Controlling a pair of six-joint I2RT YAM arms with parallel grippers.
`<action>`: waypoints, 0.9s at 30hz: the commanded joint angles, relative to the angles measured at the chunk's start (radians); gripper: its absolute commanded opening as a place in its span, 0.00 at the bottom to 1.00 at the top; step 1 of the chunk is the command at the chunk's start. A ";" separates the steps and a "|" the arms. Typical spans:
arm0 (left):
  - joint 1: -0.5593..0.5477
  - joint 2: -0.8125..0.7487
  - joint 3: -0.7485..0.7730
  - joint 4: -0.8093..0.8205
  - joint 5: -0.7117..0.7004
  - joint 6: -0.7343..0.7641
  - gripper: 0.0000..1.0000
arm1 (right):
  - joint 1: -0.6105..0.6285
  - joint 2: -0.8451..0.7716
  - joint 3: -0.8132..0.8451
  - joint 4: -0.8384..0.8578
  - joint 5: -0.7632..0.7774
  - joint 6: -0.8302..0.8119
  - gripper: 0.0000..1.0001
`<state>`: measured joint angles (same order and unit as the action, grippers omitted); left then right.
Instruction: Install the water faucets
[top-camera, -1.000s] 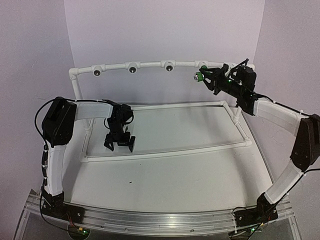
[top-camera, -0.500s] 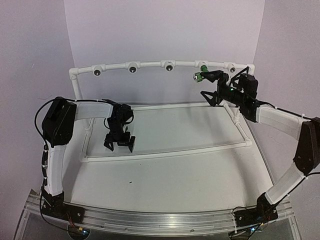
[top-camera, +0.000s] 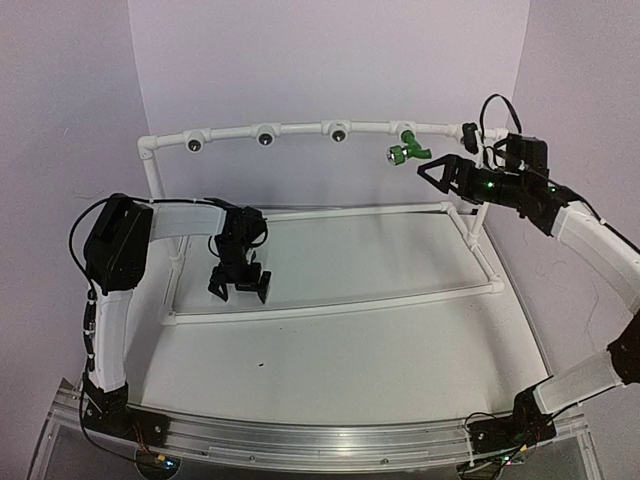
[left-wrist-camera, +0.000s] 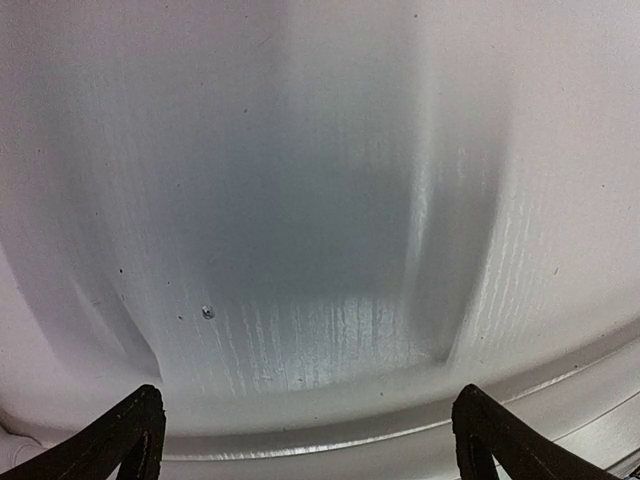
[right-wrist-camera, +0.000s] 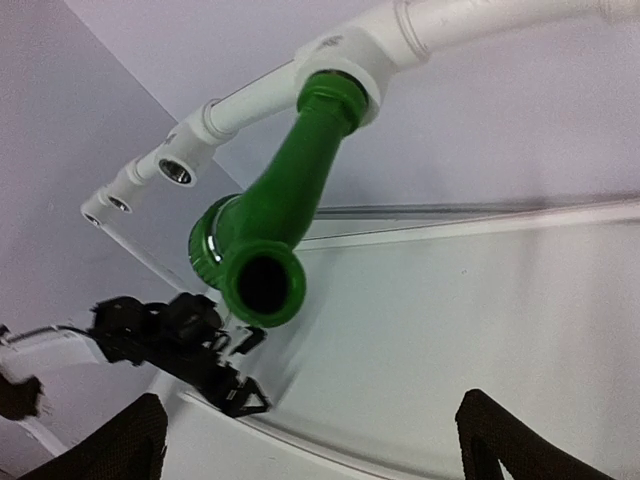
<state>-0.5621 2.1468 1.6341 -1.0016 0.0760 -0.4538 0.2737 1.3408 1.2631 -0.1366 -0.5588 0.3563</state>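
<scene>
A bright-green water faucet (top-camera: 405, 148) hangs from a tee fitting on the white pipe rail (top-camera: 300, 130) at the back. In the right wrist view the faucet (right-wrist-camera: 285, 210) sits with its neck in the fitting and its open spout toward the camera. My right gripper (top-camera: 432, 172) is just right of it, open and apart from it, with nothing between the fingers (right-wrist-camera: 310, 445). My left gripper (top-camera: 238, 290) hovers open over the white table, inside the lower pipe frame. The left wrist view shows only bare table between its fingertips (left-wrist-camera: 305, 440).
Three tee fittings with dark holes (top-camera: 265, 140) stand along the rail left of the faucet. A low white pipe frame (top-camera: 330, 305) lies on the table, joined to the rail by upright posts (top-camera: 152, 175). Purple walls close the back and sides.
My right gripper has opened, let go of the green faucet and drawn back to the right. The faucet stays in its fitting. The left arm has not moved.
</scene>
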 joint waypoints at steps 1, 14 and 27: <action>0.002 -0.042 0.010 0.020 -0.002 -0.001 1.00 | 0.004 -0.067 0.174 -0.321 0.173 -0.627 0.98; 0.003 -0.048 0.001 0.036 0.013 0.003 1.00 | 0.310 0.038 0.400 -0.416 0.729 -1.387 0.98; 0.001 -0.067 -0.019 0.053 0.009 -0.030 1.00 | 0.398 0.173 0.269 0.015 1.017 -1.747 0.98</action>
<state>-0.5621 2.1414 1.6218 -0.9600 0.0803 -0.4665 0.6686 1.4919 1.5817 -0.3484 0.3555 -1.2618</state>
